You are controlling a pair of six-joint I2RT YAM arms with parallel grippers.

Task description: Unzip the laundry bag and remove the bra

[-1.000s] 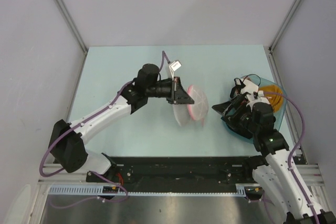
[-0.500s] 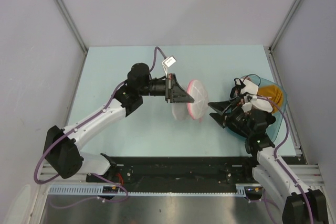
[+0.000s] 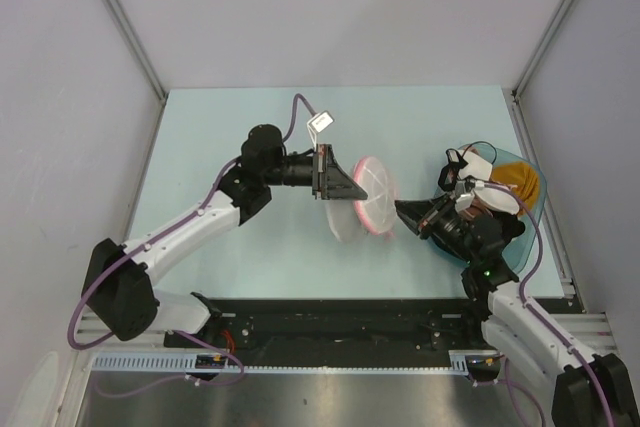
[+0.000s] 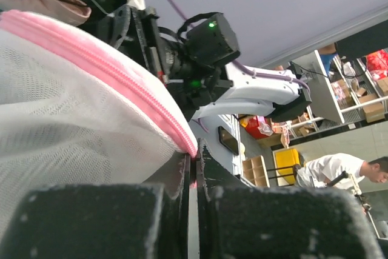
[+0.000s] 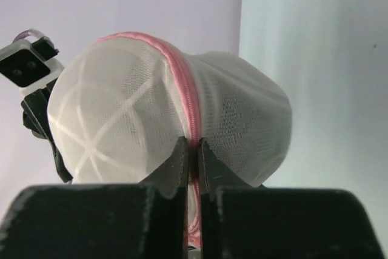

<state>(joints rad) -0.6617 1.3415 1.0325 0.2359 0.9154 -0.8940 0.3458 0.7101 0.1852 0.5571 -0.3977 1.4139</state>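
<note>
The laundry bag [image 3: 374, 194] is a white mesh pouch with a pink zipper rim, held up above the pale table [image 3: 220, 127] between both arms. My left gripper [image 3: 356, 191] is shut on the bag's left edge; the left wrist view has its jaws pinched together on the pink rim [image 4: 192, 150]. My right gripper [image 3: 399, 209] is shut on the pink zipper band at the bag's right side, and in the right wrist view [image 5: 194, 147] the zipper [image 5: 191, 98] runs straight up between its tips. The mesh domes [image 5: 127, 113] are zipped together. The bra is hidden.
A teal basin [image 3: 527, 215] with orange cloth [image 3: 521, 179] in it sits at the table's right edge, just behind my right arm. Grey walls close in the table at the back and both sides. A black rail runs along the near edge.
My right gripper has moved left from the basin to the bag and gone from open to shut on the pink rim. My left arm has shifted the bag slightly.
</note>
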